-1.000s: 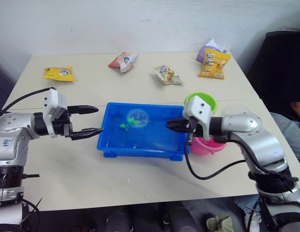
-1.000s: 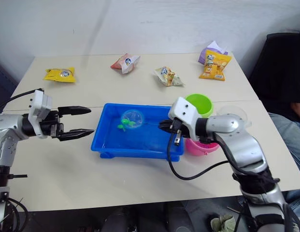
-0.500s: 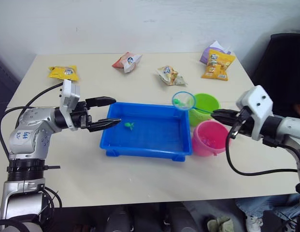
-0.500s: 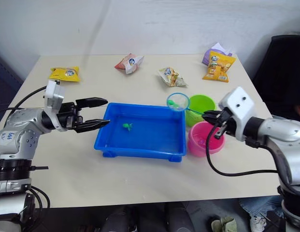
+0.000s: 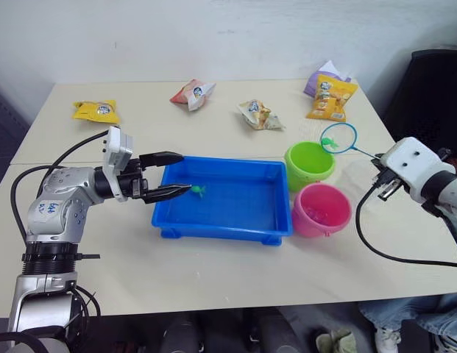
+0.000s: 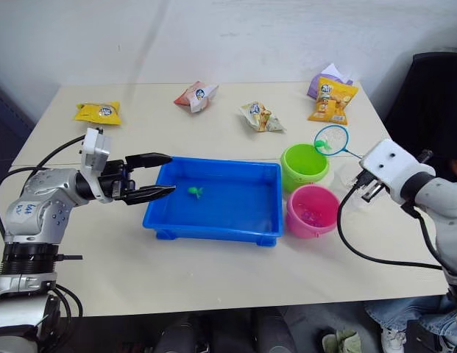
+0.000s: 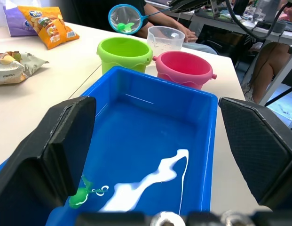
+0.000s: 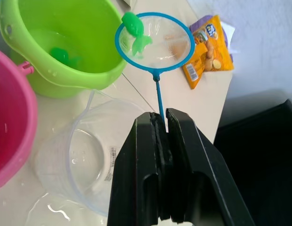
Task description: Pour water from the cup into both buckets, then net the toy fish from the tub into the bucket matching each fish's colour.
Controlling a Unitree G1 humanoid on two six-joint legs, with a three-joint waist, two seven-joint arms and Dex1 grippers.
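Note:
The blue tub [image 5: 228, 234] holds water and one green toy fish [image 5: 197, 191]. To its right stand the lime green bucket [image 5: 309, 163] and the pink bucket [image 5: 321, 209]. My right gripper [image 8: 161, 123] is shut on the thin handle of the net [image 5: 338, 137]. The net hangs just beyond the green bucket's far right rim with a green fish [image 8: 136, 33] in its mesh. Another green fish [image 8: 59, 54] lies inside the green bucket. The clear cup [image 8: 89, 155] stands upright right of the buckets. My left gripper [image 5: 185, 172] is open over the tub's left rim.
Snack packets lie along the table's far side: a yellow one [image 5: 95, 111], a red and white one [image 5: 191, 93], a pale one [image 5: 257, 115], and an orange one on a purple one [image 5: 325, 95]. A black chair [image 5: 427, 95] stands at the right edge.
The net has left the tub with a green fish and swung right, past the green bucket. My left gripper has moved in over the tub's left rim. The camera has shifted too.

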